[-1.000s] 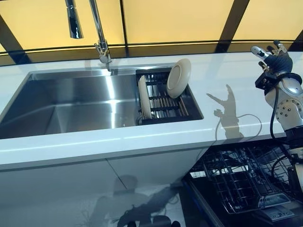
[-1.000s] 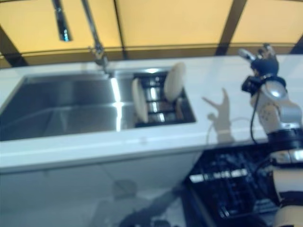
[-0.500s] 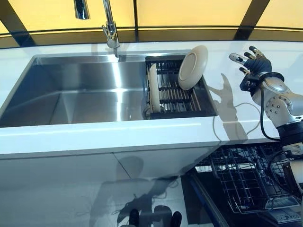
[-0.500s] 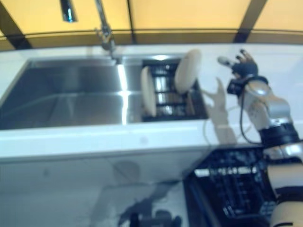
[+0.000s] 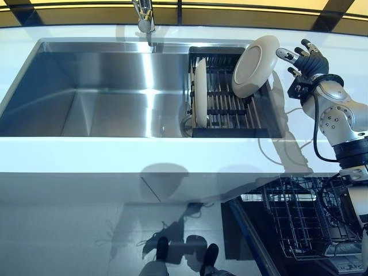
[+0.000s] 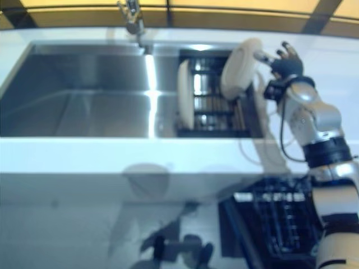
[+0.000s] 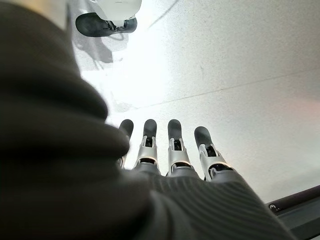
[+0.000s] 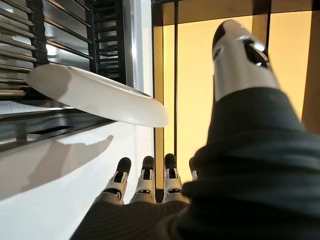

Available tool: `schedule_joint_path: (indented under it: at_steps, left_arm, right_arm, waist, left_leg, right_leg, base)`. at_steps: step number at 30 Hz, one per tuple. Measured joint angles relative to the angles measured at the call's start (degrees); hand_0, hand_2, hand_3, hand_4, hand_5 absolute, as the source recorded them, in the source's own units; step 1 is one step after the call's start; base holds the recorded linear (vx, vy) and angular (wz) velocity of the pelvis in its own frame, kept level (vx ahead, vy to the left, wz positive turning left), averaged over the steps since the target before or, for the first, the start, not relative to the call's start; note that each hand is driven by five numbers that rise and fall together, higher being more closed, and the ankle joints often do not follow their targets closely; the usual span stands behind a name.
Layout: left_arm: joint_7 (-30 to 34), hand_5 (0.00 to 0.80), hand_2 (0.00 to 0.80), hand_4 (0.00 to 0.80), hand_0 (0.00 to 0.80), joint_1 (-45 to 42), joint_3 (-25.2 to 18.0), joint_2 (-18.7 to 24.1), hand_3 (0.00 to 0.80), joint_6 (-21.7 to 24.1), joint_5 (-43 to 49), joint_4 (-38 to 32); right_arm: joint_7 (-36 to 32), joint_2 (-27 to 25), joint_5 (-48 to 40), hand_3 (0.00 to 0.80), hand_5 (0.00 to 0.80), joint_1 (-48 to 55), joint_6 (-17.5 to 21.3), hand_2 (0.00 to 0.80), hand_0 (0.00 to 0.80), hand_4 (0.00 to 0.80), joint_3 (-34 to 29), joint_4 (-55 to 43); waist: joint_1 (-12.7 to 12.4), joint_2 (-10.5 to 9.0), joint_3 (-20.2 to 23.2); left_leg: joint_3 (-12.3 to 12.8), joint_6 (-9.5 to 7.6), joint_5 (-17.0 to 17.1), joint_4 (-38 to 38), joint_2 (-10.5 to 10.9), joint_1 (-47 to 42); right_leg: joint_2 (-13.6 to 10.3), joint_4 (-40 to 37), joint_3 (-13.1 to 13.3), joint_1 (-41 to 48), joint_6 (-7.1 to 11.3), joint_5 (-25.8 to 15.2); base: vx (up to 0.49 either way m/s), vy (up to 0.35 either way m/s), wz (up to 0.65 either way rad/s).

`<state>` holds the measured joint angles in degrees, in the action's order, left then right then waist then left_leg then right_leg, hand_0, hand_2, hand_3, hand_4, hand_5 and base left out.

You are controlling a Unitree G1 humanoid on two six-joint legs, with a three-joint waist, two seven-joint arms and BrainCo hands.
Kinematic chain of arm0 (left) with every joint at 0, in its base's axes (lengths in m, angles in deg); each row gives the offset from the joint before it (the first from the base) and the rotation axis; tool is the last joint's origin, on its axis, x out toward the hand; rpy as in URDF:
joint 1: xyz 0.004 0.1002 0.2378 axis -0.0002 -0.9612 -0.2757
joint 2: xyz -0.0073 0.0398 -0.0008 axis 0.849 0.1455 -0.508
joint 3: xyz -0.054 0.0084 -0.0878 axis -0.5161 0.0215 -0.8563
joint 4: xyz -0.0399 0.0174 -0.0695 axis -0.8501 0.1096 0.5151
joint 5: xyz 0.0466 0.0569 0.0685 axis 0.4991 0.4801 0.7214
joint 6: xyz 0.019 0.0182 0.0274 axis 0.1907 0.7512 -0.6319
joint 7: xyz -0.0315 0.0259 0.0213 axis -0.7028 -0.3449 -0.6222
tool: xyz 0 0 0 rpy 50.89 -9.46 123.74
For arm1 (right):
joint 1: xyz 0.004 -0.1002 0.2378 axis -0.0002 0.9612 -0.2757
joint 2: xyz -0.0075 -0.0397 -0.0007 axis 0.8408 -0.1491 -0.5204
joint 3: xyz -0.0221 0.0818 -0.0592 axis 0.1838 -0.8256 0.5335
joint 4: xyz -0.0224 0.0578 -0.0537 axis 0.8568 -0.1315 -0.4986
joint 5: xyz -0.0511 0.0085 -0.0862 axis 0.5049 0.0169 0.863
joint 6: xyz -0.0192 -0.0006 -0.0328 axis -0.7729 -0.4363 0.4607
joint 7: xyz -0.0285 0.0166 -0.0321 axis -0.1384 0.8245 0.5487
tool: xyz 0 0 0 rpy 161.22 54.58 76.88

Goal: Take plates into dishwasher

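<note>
Cream plates: two stand in the drying rack [image 5: 230,109]; the leaning plate [image 5: 255,58] tips against the rack's right rear corner with its rim above the counter, the upright plate [image 5: 200,100] sits on edge at the rack's left end, slotted between the bars so it stays vertical.
Right hand: the right hand [image 5: 307,60] hovers just right of the leaning plate, fingers straight and spread, thumb apart, holding nothing; probably lined up to take that raised rim.
Contact: a fingertip looks very near the rim, but I cannot tell whether it touches.
Rack: set inside the steel sink [image 5: 92,86], at its right end.
Dishwasher basket [image 5: 305,218]: pulled out below and right of the rack, ready to receive.
Left hand [image 7: 170,150]: fingers straight, empty, hanging over the floor.
</note>
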<state>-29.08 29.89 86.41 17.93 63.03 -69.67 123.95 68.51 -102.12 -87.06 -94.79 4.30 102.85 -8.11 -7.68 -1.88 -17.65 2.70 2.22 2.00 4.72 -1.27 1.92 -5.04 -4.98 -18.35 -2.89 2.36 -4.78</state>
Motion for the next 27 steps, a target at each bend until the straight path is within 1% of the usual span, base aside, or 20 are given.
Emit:
schedule_joint_path:
  at_steps: [4,8,12,20,27]
  left_arm:
    - [-0.06,0.0,0.0,0.0,0.0,0.0,-0.02,0.01,0.0,0.8,-1.86,-0.02]
    - [-0.07,0.0,0.0,0.0,0.0,0.0,-0.02,0.01,0.0,3.86,-2.4,-1.36]
    - [-0.53,0.0,0.0,0.0,0.0,0.07,-0.04,0.02,0.0,5.93,-4.09,-2.91]
    - [-0.61,0.0,0.0,0.0,0.0,0.06,-0.05,0.02,0.0,6.41,-4.33,-3.41]
    - [-0.34,0.0,0.0,0.0,0.0,0.05,-0.04,0.01,0.0,6.95,-4.57,-3.38]
  right_arm:
    - [0.0,0.0,0.02,0.0,0.0,-0.1,0.0,0.0,0.0,0.0,0.0,-0.01]
    - [-0.03,0.02,0.13,0.0,0.0,-0.1,0.0,0.0,0.0,0.0,0.0,0.0]
    - [-0.11,0.02,0.13,0.0,0.0,-0.11,0.0,0.0,0.0,0.0,0.0,0.03]
    - [-0.1,0.02,0.06,0.0,0.0,-0.21,0.0,0.0,0.0,0.0,0.0,0.06]
    - [-0.15,0.02,0.05,0.0,0.0,-0.21,0.0,0.0,0.0,0.0,0.0,0.07]
  waist:
    - [-0.21,0.17,-0.1]
    - [-0.27,0.46,-0.27]
    - [-0.58,1.27,-0.74]
    - [-1.18,2.25,-1.31]
    - [-1.17,2.34,-1.36]
  left_leg:
    - [0.0,0.0,0.0,0.0,0.01,0.0]
    - [0.0,-0.02,0.05,-0.02,0.07,0.0]
    - [-0.04,-0.03,0.06,-0.02,0.1,0.02]
    - [-0.03,-0.05,0.08,-0.07,0.13,0.75]
    - [-0.03,-0.06,0.09,-0.14,0.13,0.53]
  right_leg:
    - [-0.02,-0.01,-0.01,0.0,0.0,0.01]
    - [-0.09,-0.01,-0.02,0.01,0.0,0.01]
    - [-0.13,-0.01,-0.06,0.01,0.0,0.01]
    - [-0.16,0.01,-0.06,-0.73,-0.02,-0.01]
    - [-0.17,0.01,-0.1,-0.46,-0.02,-0.01]
  base:
    - [0.0,0.0,0.0]
    - [0.0,0.0,0.0]
    - [0.0,0.0,0.0]
    - [0.0,0.0,0.0]
    - [0.005,0.001,0.0]
